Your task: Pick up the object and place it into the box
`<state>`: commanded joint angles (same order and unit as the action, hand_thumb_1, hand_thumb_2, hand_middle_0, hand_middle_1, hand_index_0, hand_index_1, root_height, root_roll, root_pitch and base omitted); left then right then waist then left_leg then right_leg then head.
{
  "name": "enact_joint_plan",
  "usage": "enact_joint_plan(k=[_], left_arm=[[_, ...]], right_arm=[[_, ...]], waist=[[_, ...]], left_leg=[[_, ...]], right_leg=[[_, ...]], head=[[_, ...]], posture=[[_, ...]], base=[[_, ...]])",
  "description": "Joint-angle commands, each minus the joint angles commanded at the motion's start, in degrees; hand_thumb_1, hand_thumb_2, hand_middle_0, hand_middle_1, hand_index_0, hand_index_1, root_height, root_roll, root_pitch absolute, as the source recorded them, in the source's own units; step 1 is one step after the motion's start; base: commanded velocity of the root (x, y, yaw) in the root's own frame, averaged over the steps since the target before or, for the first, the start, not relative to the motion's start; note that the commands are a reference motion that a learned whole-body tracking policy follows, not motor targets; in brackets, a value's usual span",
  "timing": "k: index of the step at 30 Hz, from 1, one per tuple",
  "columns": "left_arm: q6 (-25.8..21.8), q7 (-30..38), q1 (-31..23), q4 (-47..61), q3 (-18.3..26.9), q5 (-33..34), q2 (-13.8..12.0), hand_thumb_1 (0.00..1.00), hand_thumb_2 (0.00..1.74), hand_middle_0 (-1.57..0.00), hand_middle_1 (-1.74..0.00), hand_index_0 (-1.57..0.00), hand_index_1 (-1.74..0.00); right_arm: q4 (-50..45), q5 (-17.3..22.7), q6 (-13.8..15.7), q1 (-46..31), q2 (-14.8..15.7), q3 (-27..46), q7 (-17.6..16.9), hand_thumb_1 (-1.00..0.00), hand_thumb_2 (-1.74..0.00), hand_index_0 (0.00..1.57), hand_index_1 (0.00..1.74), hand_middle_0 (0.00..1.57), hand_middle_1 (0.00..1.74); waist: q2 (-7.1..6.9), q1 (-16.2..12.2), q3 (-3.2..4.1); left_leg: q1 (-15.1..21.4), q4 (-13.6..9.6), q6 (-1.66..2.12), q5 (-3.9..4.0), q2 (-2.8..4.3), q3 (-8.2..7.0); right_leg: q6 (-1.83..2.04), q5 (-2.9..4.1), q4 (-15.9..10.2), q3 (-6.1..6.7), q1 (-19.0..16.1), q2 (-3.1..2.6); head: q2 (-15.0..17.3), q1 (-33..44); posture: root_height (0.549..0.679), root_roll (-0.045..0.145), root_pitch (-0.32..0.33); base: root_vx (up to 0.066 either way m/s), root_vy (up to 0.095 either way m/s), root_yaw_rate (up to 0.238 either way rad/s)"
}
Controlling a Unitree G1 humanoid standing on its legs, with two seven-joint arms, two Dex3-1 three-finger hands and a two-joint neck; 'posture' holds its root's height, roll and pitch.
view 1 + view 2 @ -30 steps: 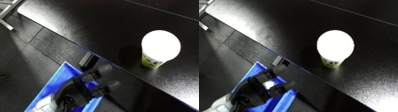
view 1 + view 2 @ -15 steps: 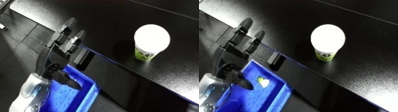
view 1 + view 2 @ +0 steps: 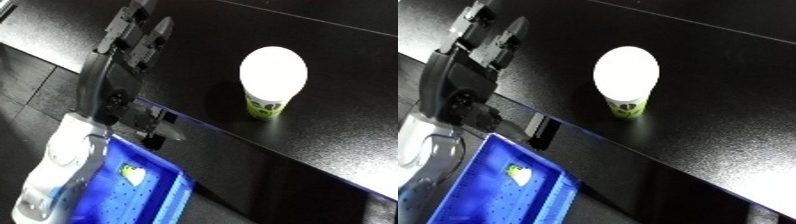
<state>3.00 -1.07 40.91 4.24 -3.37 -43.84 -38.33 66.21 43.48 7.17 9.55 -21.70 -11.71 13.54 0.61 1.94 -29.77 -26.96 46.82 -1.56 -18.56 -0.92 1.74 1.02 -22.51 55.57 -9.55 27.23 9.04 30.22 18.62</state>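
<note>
A green cup with a round white lid (image 3: 271, 82) stands upright on the black table (image 3: 346, 60). My left hand (image 3: 114, 92) reaches up from the lower left and hovers over the table's near-left part, well to the left of the cup and not touching it. Its fingers (image 3: 135, 35) are straight and hold nothing. The blue bin (image 3: 147, 202) sits below the table's edge at the lower left. A small green and white thing (image 3: 517, 173) lies inside it. My right hand shows in neither view.
The table's front edge runs diagonally from upper left to lower right, with a bluish glint along it. A black bracket (image 3: 162, 133) hangs at that edge just above the bin. Dark floor lies at the far left.
My left hand has risen from low over the bin to above the table's edge, its fingers now stretched out. The cup stands where it was; the camera has shifted.
</note>
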Motion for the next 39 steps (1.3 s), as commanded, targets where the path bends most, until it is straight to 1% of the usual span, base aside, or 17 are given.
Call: enact_joint_plan(k=[1, 2, 5, 6, 8, 9, 10, 11, 12, 15, 18, 19, 21, 25, 31, 36, 39], left_arm=[[0.26, 0.76, 2.16, -1.57, -1.38, -0.08, -0.36, 0.0, 0.0, 0.0, 0.0, 0.0, 0.0], [0.26, 0.76, 2.16, -1.57, -1.38, -0.08, -0.36, 0.0, 0.0, 0.0, 0.0, 0.0, 0.0], [0.52, 1.63, 5.4, -4.17, -3.64, 0.12, -0.67, 0.0, 0.0, 0.0, 0.0, 0.0, 0.0], [0.89, 2.1, 7.46, -5.91, -5.24, 0.26, -0.66, 0.0, 0.0, 0.0, 0.0, 0.0, 0.0], [1.1, 2.33, 8.44, -6.83, -6.08, 0.25, -0.56, 0.0, 0.0, 0.0, 0.0, 0.0, 0.0], [1.48, 2.67, 10.27, -8.79, -7.83, 0.16, -0.34, 0.0, 0.0, 0.0, 0.0, 0.0, 0.0], [1.48, 2.67, 10.27, -8.79, -7.83, 0.16, -0.34, 0.0, 0.0, 0.0, 0.0, 0.0, 0.0], [1.74, 2.86, 11.88, -10.81, -9.5, -0.04, -0.01, 0.0, 0.0, 0.0, 0.0, 0.0, 0.0], [1.74, 2.86, 11.88, -10.81, -9.5, -0.04, -0.01, 0.0, 0.0, 0.0, 0.0, 0.0, 0.0], [2.18, 3.41, 14.55, -14.51, -12.38, -0.12, 0.96, 0.0, 0.0, 0.0, 0.0, 0.0, 0.0], [2.32, 3.86, 15.72, -16.09, -13.68, 0.04, 1.55, 0.0, 0.0, 0.0, 0.0, 0.0, 0.0], [2.42, 4.36, 16.74, -17.58, -14.83, 0.09, 2.14, 0.0, 0.0, 0.0, 0.0, 0.0, 0.0], [2.53, 4.86, 17.54, -18.98, -15.76, -0.02, 2.68, 0.0, 0.0, 0.0, 0.0, 0.0, 0.0], [2.56, 5.71, 18.45, -21.46, -17.11, -0.06, 3.65, 0.0, 0.0, 0.0, 0.0, 0.0, 0.0], [2.45, 5.66, 19.04, -24.05, -18.7, 0.6, 4.86, 0.0, 0.0, 0.0, 0.0, 0.0, 0.0], [2.33, 4.94, 20.01, -24.82, -20.2, 1.95, 5.93, 0.0, 0.0, 0.0, 0.0, 0.0, 0.0], [2.42, 4.54, 20.72, -25.23, -21.1, 2.42, 6.44, 0.15, 0.26, -0.24, -0.26, -0.24, -0.26]], right_arm=[[0.26, -0.04, -0.25, 0.41, -0.23, -0.39, 0.06, 0.0, 0.0, 0.0, 0.0, 0.0, 0.0], [0.26, -0.04, -0.25, 0.41, -0.23, -0.39, 0.06, 0.0, 0.0, 0.0, 0.0, 0.0, 0.0], [0.62, -0.21, -0.63, 0.98, -0.5, -0.73, 0.13, 0.0, 0.0, 0.0, 0.0, 0.0, 0.0], [0.77, -0.32, -0.92, 1.4, -0.68, -0.88, 0.13, 0.0, 0.0, 0.0, 0.0, 0.0, 0.0], [0.84, -0.34, -1.06, 1.64, -0.78, -0.96, 0.14, 0.0, 0.0, 0.0, 0.0, 0.0, 0.0], [1.01, -0.27, -1.31, 2.13, -0.96, -1.2, 0.15, 0.0, 0.0, 0.0, 0.0, 0.0, 0.0], [1.01, -0.27, -1.31, 2.13, -0.96, -1.2, 0.15, 0.0, 0.0, 0.0, 0.0, 0.0, 0.0], [1.13, -0.15, -1.46, 2.57, -1.09, -1.47, 0.22, 0.0, 0.0, 0.0, 0.0, 0.0, 0.0], [1.13, -0.15, -1.46, 2.57, -1.09, -1.47, 0.22, 0.0, 0.0, 0.0, 0.0, 0.0, 0.0], [1.03, 0.03, -1.82, 3.32, -1.19, -2.09, 0.24, 0.0, 0.0, 0.0, 0.0, 0.0, 0.0], [1.02, 0.09, -1.95, 3.66, -1.15, -2.41, 0.19, 0.0, 0.0, 0.0, 0.0, 0.0, 0.0], [1.05, 0.08, -1.99, 3.97, -1.05, -2.7, 0.14, 0.0, 0.0, 0.0, 0.0, 0.0, 0.0], [1.0, 0.06, -1.99, 4.21, -0.95, -2.95, 0.1, 0.0, 0.0, 0.0, 0.0, 0.0, 0.0], [0.58, 0.18, -1.85, 4.45, -0.75, -3.44, -0.19, 0.0, 0.0, 0.0, 0.0, 0.0, 0.0], [-0.07, 0.72, -1.86, 4.64, -0.78, -3.77, -0.78, 0.0, 0.0, 0.0, 0.0, 0.0, 0.0], [-0.35, 1.54, -1.79, 4.81, -0.73, -4.07, -0.97, 0.0, 0.0, 0.0, 0.0, 0.0, 0.0], [-0.42, 1.77, -1.76, 4.92, -0.7, -4.22, -1.09, 0.0, 0.0, 0.0, 0.0, 0.0, 0.0]], waist=[[-0.02, -0.55, 0.04], [-0.02, -0.55, 0.04], [-0.06, -1.26, 0.08], [-0.14, -1.63, 0.04], [-0.2, -1.81, 0.02], [-0.34, -2.17, 0.03], [-0.34, -2.17, 0.03], [-0.52, -2.51, 0.04], [-0.52, -2.51, 0.04], [-0.94, -3.16, -0.02], [-1.12, -3.47, -0.03], [-1.29, -3.75, -0.03], [-1.47, -4.01, -0.03], [-1.77, -4.53, -0.03], [-1.97, -5.25, -0.03], [-2.11, -5.63, -0.03], [-2.2, -5.83, -0.03]], left_leg=[[-0.11, 0.29, 0.0, -0.11, 0.19, -0.32], [-0.11, 0.29, 0.0, -0.11, 0.19, -0.32], [-0.22, 0.71, -0.08, -0.33, 0.42, -0.74], [-0.33, 1.02, -0.15, -0.47, 0.55, -0.95], [-0.39, 1.2, -0.19, -0.55, 0.61, -1.04], [-0.48, 1.55, -0.3, -0.74, 0.76, -1.21], [-0.48, 1.55, -0.3, -0.74, 0.76, -1.21], [-0.59, 1.89, -0.44, -0.92, 0.91, -1.39], [-0.59, 1.89, -0.44, -0.92, 0.91, -1.39], [-0.9, 2.48, -0.63, -1.19, 1.29, -1.75], [-1.07, 2.78, -0.73, -1.33, 1.45, -1.89], [-1.27, 3.19, -0.87, -1.51, 1.56, -2.0], [-1.49, 3.68, -1.0, -1.75, 1.62, -2.1], [-1.95, 4.36, -1.17, -2.14, 1.72, -2.24], [-2.74, 4.8, -1.37, -2.37, 1.81, -2.51], [-3.3, 5.13, -1.52, -2.51, 1.89, -2.72], [-3.52, 5.34, -1.58, -2.63, 1.94, -2.79]], right_leg=[[0.02, -0.02, 0.24, 0.24, 0.3, -0.06], [0.02, -0.02, 0.24, 0.24, 0.3, -0.06], [0.05, -0.07, 0.58, 0.63, 0.7, -0.14], [0.1, -0.06, 0.81, 0.87, 1.0, -0.18], [0.14, -0.04, 0.91, 0.97, 1.15, -0.2], [0.24, 0.02, 1.09, 1.16, 1.42, -0.25], [0.24, 0.02, 1.09, 1.16, 1.42, -0.25], [0.33, 0.11, 1.21, 1.33, 1.66, -0.34], [0.33, 0.11, 1.21, 1.33, 1.66, -0.34], [0.5, 0.25, 1.45, 1.64, 2.21, -0.49], [0.55, 0.28, 1.66, 1.78, 2.53, -0.55], [0.58, 0.3, 1.91, 1.91, 2.86, -0.63], [0.62, 0.3, 2.14, 2.03, 3.16, -0.71], [0.71, 0.31, 2.43, 2.25, 3.78, -0.87], [0.81, 0.45, 2.63, 2.6, 4.82, -1.01], [0.9, 0.58, 2.83, 2.73, 5.49, -1.02], [0.95, 0.6, 2.97, 2.77, 5.79, -1.03]], head=[[-0.13, 0.35], [-0.13, 0.35], [-0.12, 1.01], [-0.49, 1.28], [-0.65, 1.4], [-1.14, 1.66], [-1.14, 1.66], [-1.63, 2.06], [-1.63, 2.06], [-2.06, 2.83], [-2.28, 3.31], [-2.72, 3.59], [-2.66, 3.84], [-2.71, 3.92], [-3.53, 3.75], [-3.73, 3.92], [-3.8, 4.67]], posture=[[0.614, 0.028, -0.039], [0.614, 0.028, -0.039], [0.613, 0.028, -0.04], [0.612, 0.028, -0.04], [0.612, 0.028, -0.041], [0.611, 0.028, -0.042], [0.611, 0.028, -0.042], [0.611, 0.027, -0.042], [0.611, 0.027, -0.042], [0.61, 0.025, -0.041], [0.609, 0.024, -0.041], [0.608, 0.024, -0.04], [0.607, 0.024, -0.04], [0.605, 0.024, -0.037], [0.604, 0.024, -0.029], [0.603, 0.023, -0.023], [0.603, 0.023, -0.021]], base=[[0.03, 0.037, -0.106], [0.03, 0.037, -0.106], [0.033, 0.034, -0.092], [0.033, 0.026, -0.072], [0.038, 0.019, -0.074], [0.04, 0.015, -0.077], [0.04, 0.015, -0.077], [0.037, 0.011, -0.086], [0.037, 0.011, -0.086], [0.026, 0.01, -0.08], [0.025, 0.01, -0.071], [0.03, 0.007, -0.061], [0.03, 0.006, -0.063], [0.023, 0.009, -0.057], [0.007, 0.015, -0.037], [-0.002, 0.003, -0.017], [-0.001, 0.001, -0.022]])
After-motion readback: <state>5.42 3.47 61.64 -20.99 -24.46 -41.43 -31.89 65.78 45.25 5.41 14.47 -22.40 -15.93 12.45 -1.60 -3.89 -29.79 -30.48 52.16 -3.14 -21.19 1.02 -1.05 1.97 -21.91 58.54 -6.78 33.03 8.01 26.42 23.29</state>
